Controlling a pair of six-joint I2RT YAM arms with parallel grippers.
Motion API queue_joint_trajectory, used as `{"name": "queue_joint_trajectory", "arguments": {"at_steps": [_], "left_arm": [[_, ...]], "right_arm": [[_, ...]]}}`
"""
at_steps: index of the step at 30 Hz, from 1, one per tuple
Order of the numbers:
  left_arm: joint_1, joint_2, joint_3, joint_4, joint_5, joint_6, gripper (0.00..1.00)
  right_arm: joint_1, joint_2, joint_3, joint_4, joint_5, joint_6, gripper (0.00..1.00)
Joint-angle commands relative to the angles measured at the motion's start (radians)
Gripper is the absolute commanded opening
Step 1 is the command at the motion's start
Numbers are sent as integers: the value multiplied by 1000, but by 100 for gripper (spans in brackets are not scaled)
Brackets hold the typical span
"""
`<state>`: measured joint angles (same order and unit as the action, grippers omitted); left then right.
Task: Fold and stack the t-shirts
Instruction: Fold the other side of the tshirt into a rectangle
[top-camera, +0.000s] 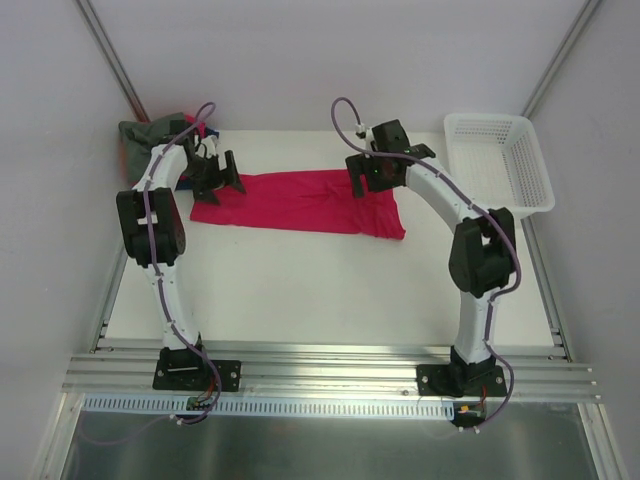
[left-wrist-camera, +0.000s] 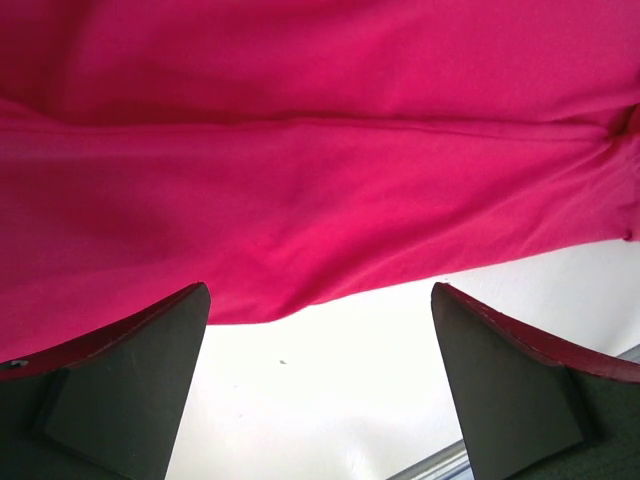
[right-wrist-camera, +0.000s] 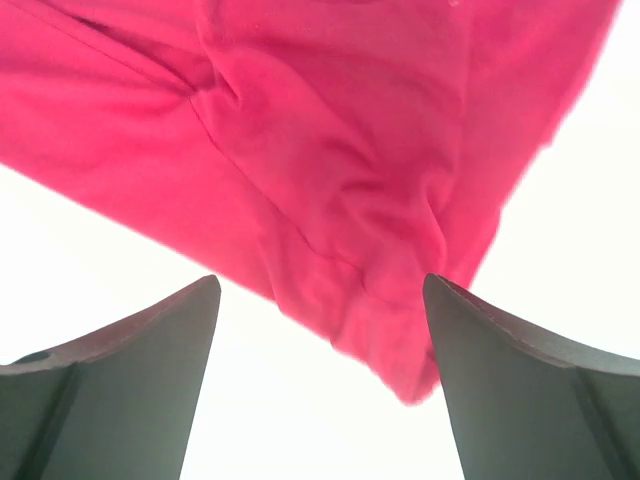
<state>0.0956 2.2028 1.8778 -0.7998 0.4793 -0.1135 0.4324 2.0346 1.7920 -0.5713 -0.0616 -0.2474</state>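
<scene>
A crimson-red t-shirt (top-camera: 300, 201) lies flat on the white table as a long folded strip. My left gripper (top-camera: 216, 176) hovers over its left end, open; in the left wrist view the red t-shirt (left-wrist-camera: 300, 170) fills the upper part and nothing sits between the left gripper's (left-wrist-camera: 320, 288) dark fingers (left-wrist-camera: 130, 385). My right gripper (top-camera: 366, 176) hangs above the strip's right part, also open. Below the right gripper (right-wrist-camera: 321, 281) a rumpled corner of the red t-shirt (right-wrist-camera: 340, 170) rests loose on the table. A grey-green t-shirt (top-camera: 150, 134) lies bunched at the far left corner, with bits of red and blue cloth beside it.
A white plastic lattice basket (top-camera: 520, 150) stands at the far right of the table. Metal frame posts rise at both far corners. An aluminium rail (top-camera: 330, 365) runs along the near edge, where both arm bases are bolted.
</scene>
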Motion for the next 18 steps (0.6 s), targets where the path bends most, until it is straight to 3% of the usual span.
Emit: {"name": "queue_joint_trajectory", "arguments": {"at_steps": [1,11,18], "left_arm": [[30,-18,44,-13,33,0,94],[16,-2,3,-13,38,0,94],[-3,5,-19,-15,25,3,94]], "right_arm": [[-14,-94,-84,-27,5,-1,86],[-44,-116,-232,-21,-285,158,84],[-58,-54,-241,-16,-294,191,85]]}}
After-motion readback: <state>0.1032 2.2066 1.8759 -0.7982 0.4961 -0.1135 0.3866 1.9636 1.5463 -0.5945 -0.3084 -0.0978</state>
